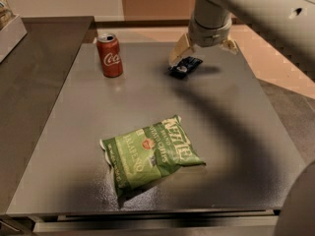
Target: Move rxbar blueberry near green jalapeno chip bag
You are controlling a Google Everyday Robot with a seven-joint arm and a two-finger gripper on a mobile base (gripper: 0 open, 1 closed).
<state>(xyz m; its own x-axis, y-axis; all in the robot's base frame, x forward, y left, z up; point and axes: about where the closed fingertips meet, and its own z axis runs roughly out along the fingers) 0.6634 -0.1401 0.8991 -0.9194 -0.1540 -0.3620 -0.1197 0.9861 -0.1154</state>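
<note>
The rxbar blueberry [185, 67] is a small dark navy wrapper with a whitish patch, lying flat on the far part of the grey table [236, 132]. My gripper [203, 54] hangs just above and behind it, open, with one pale finger [178, 50] at the bar's left end and the other [230, 45] off to the right. Nothing is held. The green jalapeno chip bag [150, 153] lies crinkled on the near middle of the table, well apart from the bar.
A red Coca-Cola can [110, 55] stands upright at the far left of the table. A pale box edge [10, 31] sits on the darker counter at the far left. My arm [256, 6] crosses the top right.
</note>
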